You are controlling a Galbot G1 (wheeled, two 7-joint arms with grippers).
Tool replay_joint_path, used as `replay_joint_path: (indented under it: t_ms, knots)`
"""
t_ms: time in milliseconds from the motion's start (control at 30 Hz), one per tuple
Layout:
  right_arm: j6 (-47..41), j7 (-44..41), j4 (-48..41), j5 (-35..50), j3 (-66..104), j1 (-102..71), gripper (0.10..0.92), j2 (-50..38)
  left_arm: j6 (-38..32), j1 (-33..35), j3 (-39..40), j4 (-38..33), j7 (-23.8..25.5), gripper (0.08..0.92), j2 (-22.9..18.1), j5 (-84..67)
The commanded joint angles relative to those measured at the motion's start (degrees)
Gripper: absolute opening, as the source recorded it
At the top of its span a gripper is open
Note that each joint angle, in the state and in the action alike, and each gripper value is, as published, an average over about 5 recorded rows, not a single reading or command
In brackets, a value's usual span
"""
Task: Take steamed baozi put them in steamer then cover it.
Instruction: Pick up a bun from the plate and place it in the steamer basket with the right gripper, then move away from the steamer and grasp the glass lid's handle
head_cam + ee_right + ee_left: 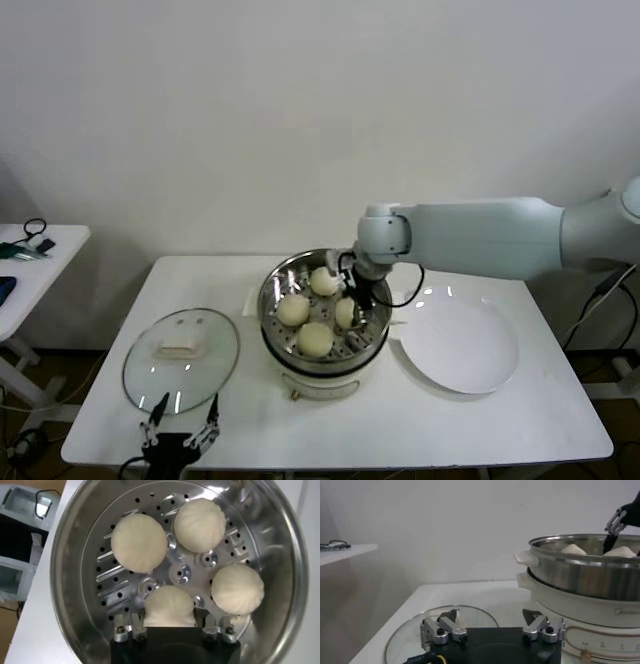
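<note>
Four round cream-white dough baozi (pixel 139 542): all on the perforated tray of the shiny stainless-steel steamer (pixel 276 325).

Right pincer (pixel 169 625): inside the steamer, jaws flanking the fourth bun, grip apparently loosening.

Transparent glass cover (pixel 150 375) with oblong cream handle: flat on the white surface (pixel 500 420), just ahead of the left pincer (pixel 180 432), which is wide and nearer; handle's long axis runs crosswise.

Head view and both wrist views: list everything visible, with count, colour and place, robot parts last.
steamed baozi: four, cream-white, all on the perforated tray inside the steamer.
steamer: one, shiny steel on a white base, table centre.
cover: one, clear glass with cream handle, flat on the table left of the steamer.
plate: one, white, right of the steamer.
side table: one, white, far left, holding small dark items.
left gripper: open, at the table's near edge by the cover.
right gripper: inside the steamer, jaws around one baozi.
</note>
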Motion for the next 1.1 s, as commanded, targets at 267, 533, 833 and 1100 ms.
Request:
replay_joint_path:
  t_ms: [267,533,833,1100]
  knots:
    - [4.5,-4.2,1.9,4.1,6.6,7.1,0.816,-8.4,0.5,0.3,0.0,-0.9,0.0,0.823,0.1,1.0]
    - [-0.7,21.7,6.1,11.0,36.0,-11.5,0.823,-28.2,2.7,-1.2,-1.3,-2.3,0.0,0.823,0.3,1.6]
    - [9.7,35.8,7.8,9.2,73.7,-50.9,0.823,-44.3,6.7,-4.8,-2.1,-3.4,2.5,0.823,3.1,1.4]
    - [27.2,36.4,7.9,3.6,116.9,-98.2,0.823,-42.8,3.6,-8.6,-3.0,-2.3,2.6,0.823,3.7,1.2]
